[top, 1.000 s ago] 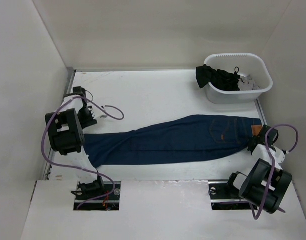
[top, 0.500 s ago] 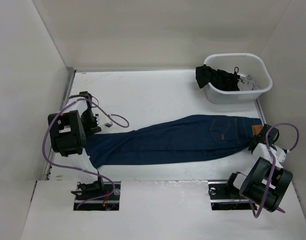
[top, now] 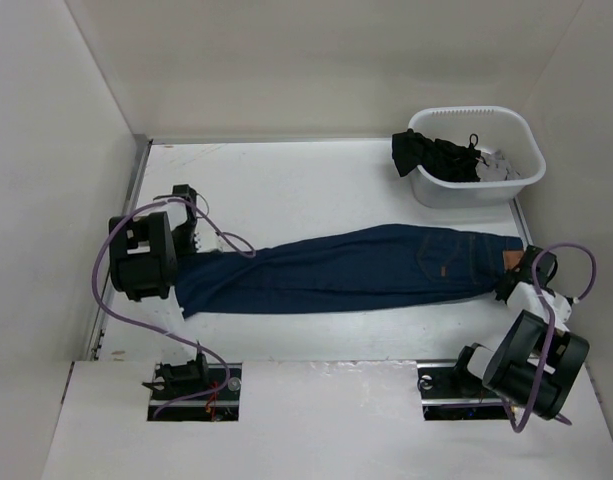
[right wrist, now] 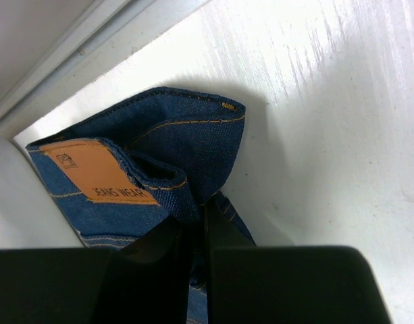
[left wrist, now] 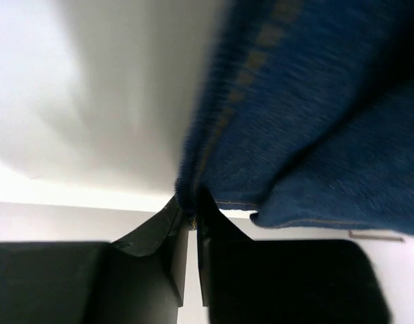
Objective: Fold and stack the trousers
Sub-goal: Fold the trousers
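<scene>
Dark navy-blue denim trousers (top: 366, 270), long-legged with orange-brown stitching, lie stretched flat across the white table (top: 306, 185), legs together, running from one set of fingers to the other. Left gripper (left wrist: 192, 212): jaws pinched together on the leg-end edge; cloth bunches straight above the fingertips and spreads away to their right, a hem line hanging just beside them. Right gripper (right wrist: 197, 226): jaws closed on a folded waistband corner; rectangular tan patch (right wrist: 98, 177) sits just up and left of the fingertips, bare table to their right. White plastic laundry basket (top: 464, 192) holding black garments stands well beyond the right fingers, apart from the denim. Handling, judged: the denim is soft and limp and will sag between holds, yet fairly heavy and thick at seams and waistband; not fragile, not slippery, the rough weave should sit firm in a pinch. A thin pinch at the hem could creep out under the garment's weight; all layers between the pads looks safer. Best holds: stitched hems and waistband corners, where doubled cloth gives bulk. Crosswise fold not yet made.
</scene>
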`<action>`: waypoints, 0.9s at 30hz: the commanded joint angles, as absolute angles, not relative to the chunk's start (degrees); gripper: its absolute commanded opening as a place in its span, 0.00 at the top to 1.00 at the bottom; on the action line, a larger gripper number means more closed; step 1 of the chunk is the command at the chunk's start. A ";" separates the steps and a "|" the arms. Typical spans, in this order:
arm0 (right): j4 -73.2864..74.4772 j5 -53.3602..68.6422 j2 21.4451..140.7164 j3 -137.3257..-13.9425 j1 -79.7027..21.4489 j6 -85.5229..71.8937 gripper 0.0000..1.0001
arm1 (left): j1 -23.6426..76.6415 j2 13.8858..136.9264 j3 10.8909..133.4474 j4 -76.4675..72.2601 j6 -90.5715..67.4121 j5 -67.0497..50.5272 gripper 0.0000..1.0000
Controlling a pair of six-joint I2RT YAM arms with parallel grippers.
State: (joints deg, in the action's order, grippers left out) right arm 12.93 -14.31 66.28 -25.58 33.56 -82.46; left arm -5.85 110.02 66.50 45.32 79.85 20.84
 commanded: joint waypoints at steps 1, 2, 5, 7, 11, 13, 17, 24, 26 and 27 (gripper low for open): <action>10.64 -18.11 68.02 -29.09 32.05 -85.33 0.94 | -7.87 116.18 70.29 25.86 77.79 13.98 1.00; 10.55 -18.19 68.72 -29.53 30.82 -86.04 0.94 | -7.87 117.15 72.40 24.80 76.91 14.06 1.00; 9.58 -18.28 71.36 -31.63 27.65 -86.84 0.94 | -7.96 119.61 78.47 24.00 74.19 13.89 0.98; 7.66 -17.67 73.73 -33.21 26.07 -86.23 0.94 | -8.22 120.67 81.72 23.73 72.69 13.89 0.92; 4.31 -15.39 77.34 -35.24 23.52 -85.96 0.94 | -9.45 119.19 85.95 24.43 68.74 12.75 0.56; 3.69 -14.77 78.31 -35.51 22.90 -85.61 0.94 | -10.59 116.47 86.57 24.70 66.46 11.69 0.43; 1.41 -13.45 79.10 -34.19 22.55 -83.15 0.94 | -13.13 111.72 86.48 26.27 61.36 8.45 0.41; 0.97 -13.09 77.87 -31.55 22.72 -81.92 0.94 | -16.04 112.58 85.87 48.13 59.59 -4.73 0.57; 1.14 -13.53 77.87 -31.73 22.55 -81.30 0.94 | -16.04 114.60 85.69 51.67 59.15 -6.85 0.59; 1.32 -13.54 77.96 -31.90 22.46 -81.04 0.94 | -16.04 115.13 85.69 51.33 57.85 -7.55 0.59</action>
State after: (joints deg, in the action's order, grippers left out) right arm 3.99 -13.08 79.09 -31.97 23.09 -82.65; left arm -16.60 113.97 85.03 42.44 60.55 -0.08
